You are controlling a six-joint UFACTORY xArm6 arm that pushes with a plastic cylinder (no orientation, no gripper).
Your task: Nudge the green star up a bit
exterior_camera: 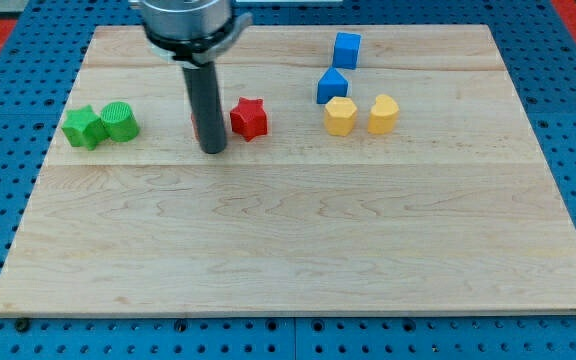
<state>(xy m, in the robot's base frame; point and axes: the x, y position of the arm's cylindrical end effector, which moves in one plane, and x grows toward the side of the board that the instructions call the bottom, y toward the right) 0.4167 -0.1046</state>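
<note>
One rod, my tip (212, 150), rests on the desk (298, 250) beside the red star (249, 118), well right of the green star (83, 127); no jawed tool present.

A straight dark grey rod (208, 100) is seen, ending in my tip (212, 150), fixed beneath a round grey metal mount (186, 22).

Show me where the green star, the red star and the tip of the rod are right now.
green star (83, 126): camera view, centre of its top face.
red star (249, 117): camera view, middle of its top face.
my tip (212, 149): camera view, very bottom end of the dark rod, left of the red star.
</note>
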